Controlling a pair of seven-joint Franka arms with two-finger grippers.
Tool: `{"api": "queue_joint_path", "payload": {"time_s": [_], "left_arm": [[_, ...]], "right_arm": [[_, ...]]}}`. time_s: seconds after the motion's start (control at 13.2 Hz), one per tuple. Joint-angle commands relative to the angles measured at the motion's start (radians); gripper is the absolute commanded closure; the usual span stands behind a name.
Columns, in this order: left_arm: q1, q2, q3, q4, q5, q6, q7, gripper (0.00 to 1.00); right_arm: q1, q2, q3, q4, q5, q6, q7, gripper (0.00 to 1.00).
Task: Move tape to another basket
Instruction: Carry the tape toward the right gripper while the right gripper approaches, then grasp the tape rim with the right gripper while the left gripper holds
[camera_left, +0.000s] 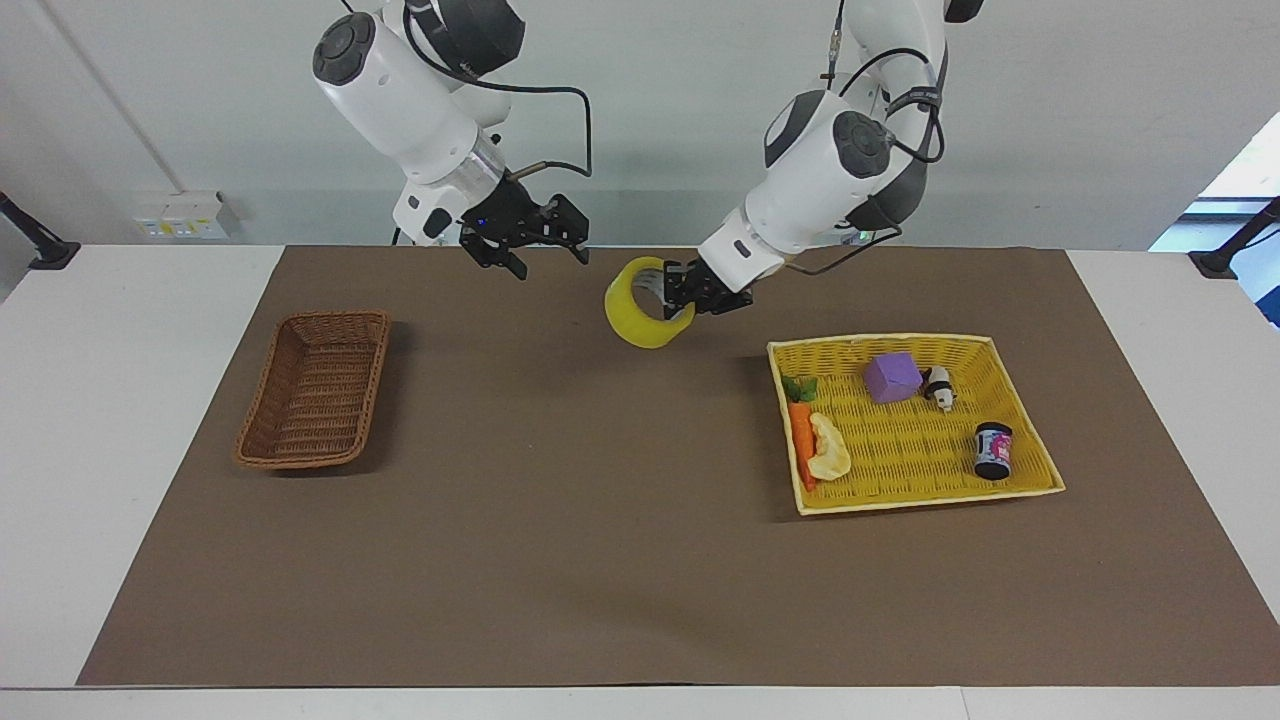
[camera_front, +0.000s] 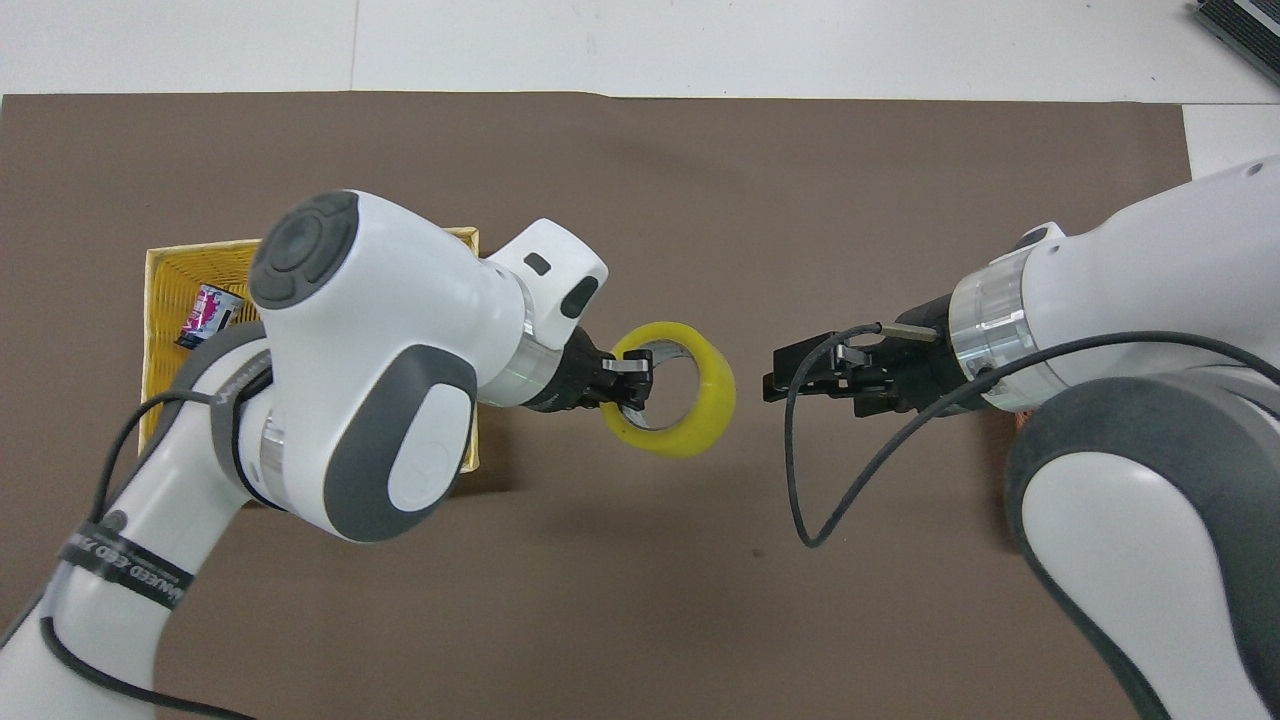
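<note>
Wicker first: the brown basket (camera_left: 315, 389) sits at about nine o'clock on the brown mat (camera_left: 600, 560) in the facing view, toward my right arm's end of the table, with nothing in it that I can see. At about eleven o'clock my right gripper (camera_left: 545, 257) hangs in the air over the mat with its fingers spread apart, grasping nothing, its tips turned toward the tape. Just beside it, close to twelve o'clock, the tape (camera_left: 645, 302) is up off the mat, pinched through its rim by my left gripper (camera_left: 680, 295), whose fingers are clenched on the roll's wall. A small gap separates the roll from my right fingertips. At about three o'clock lies the yellow tray (camera_left: 1030, 470), holding a carrot (camera_left: 801, 430), a pale piece (camera_left: 830, 450) beside it, a purple block (camera_left: 891, 378), a small panda figure (camera_left: 939, 386) and a dark can (camera_left: 992, 451).
</note>
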Motion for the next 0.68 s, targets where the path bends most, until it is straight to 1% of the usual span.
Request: {"api": "queue_joint_path", "payload": {"time_s": [0.0,0.23,0.38,0.53,0.61], "left_arm": [[-0.077,-0.017,0.019,-0.041,-0.071,0.098,-0.007,1.00],[-0.126,-0.017,0.019,-0.034,-0.116,0.142,-0.048,1.00],[-0.125,-0.016,0.019,-0.019,-0.133,0.144,-0.068,1.00],[-0.117,-0.025,0.018,-0.015,-0.145,0.144,-0.068,1.00],[-0.117,-0.025,0.019,-0.004,-0.177,0.150,-0.070,1.00]], "right_arm": [[-0.003,-0.011,-0.001,-0.029,0.055,0.029,0.021,0.00],[-0.003,-0.015,-0.001,-0.071,0.055,0.028,0.001,0.00],[-0.019,-0.018,-0.003,-0.075,0.055,0.005,-0.045,0.00],[-0.032,-0.018,-0.003,-0.075,0.055,-0.010,-0.051,0.00],[-0.040,-0.020,-0.003,-0.075,0.055,-0.026,-0.061,0.00]]}}
